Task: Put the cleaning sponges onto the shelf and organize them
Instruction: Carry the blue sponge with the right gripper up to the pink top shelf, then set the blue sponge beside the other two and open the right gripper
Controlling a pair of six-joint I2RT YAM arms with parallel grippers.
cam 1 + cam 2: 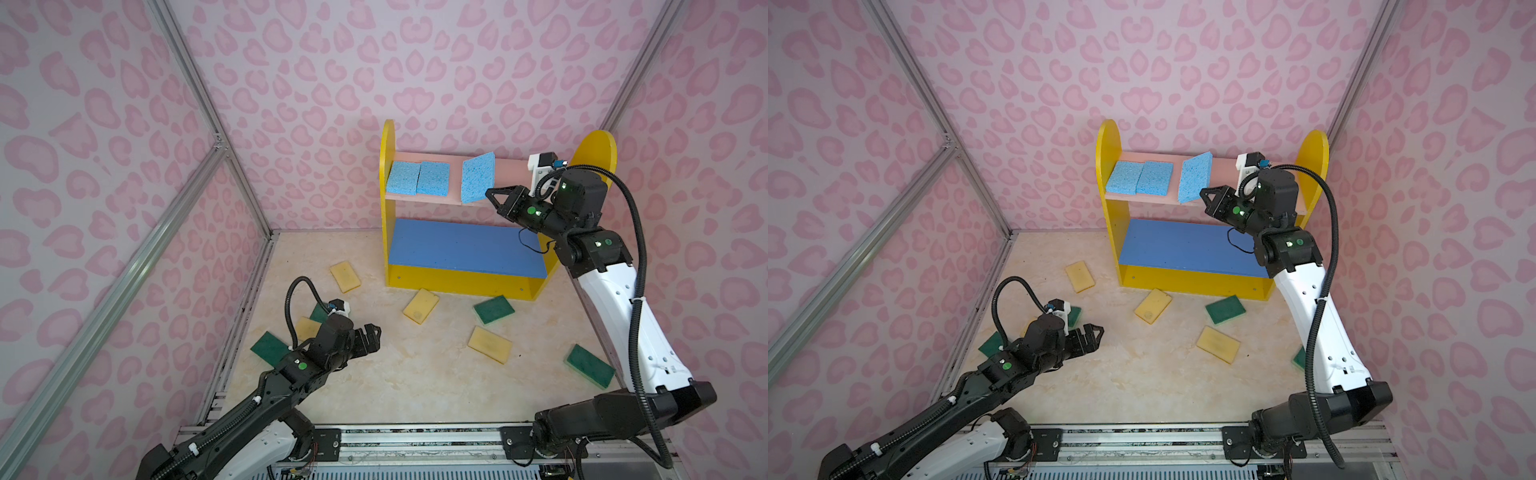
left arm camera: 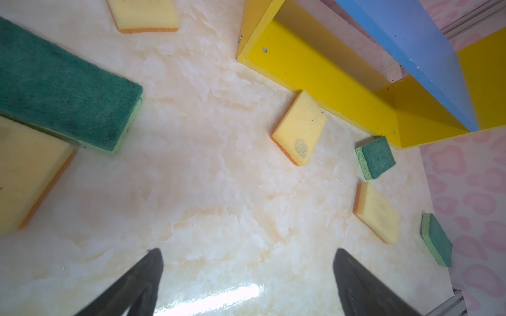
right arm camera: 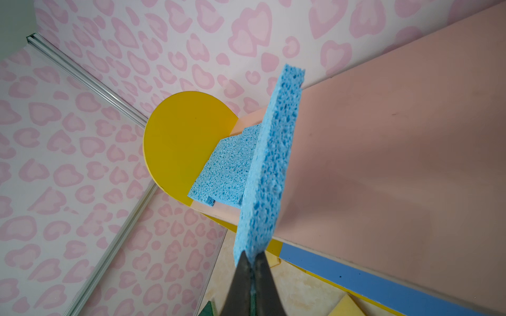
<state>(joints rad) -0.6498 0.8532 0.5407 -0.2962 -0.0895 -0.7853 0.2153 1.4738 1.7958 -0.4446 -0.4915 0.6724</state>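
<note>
Right wrist view: my right gripper (image 3: 253, 255) pinches a blue sponge (image 3: 269, 164) by its corner, tilted on edge over the front of the pink board (image 3: 383, 164), beside two flat sponges (image 1: 417, 178). Released like this, I think it could tip off the lip. My left gripper (image 2: 246, 251) hangs spread above the floor (image 2: 219, 177).

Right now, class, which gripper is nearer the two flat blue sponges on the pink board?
Right. The right gripper is at the pink board beside the flat pair, shut on a third blue sponge. The left gripper hangs open low over the floor.
</note>
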